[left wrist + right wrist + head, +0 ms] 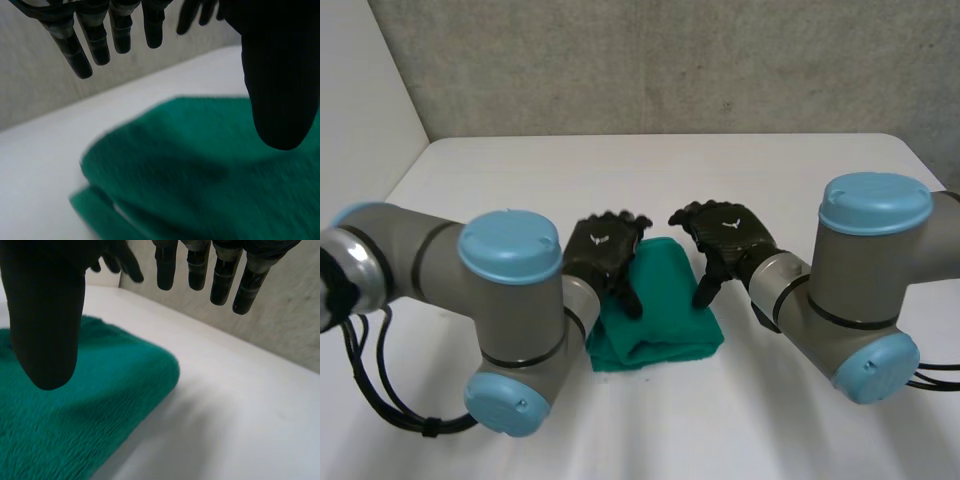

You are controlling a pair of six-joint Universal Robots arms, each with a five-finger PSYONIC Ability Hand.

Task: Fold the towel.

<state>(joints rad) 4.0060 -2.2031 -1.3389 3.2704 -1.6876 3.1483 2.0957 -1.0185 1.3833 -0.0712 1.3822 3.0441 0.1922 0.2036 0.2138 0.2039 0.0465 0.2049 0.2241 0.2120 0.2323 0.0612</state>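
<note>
Both hands are hovering empty and uncurled: my left hand (603, 250) over the towel's (665, 312) far left, my right hand (728, 232) over its far right. The green towel is lying folded thick, mid-table. I am judging the fold nearly done, needing only flattening. The white table (650, 170) is meeting a grey wall (650, 60) at the far side.

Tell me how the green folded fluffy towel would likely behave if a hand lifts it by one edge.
The green folded fluffy towel would probably go floppy and unfold, since its layers lie loose with rounded folds. Its fuzzy pile suggests good grip, hardly slippery. Pushed across the smooth white table, it may slide or bunch rather than roll.
</note>
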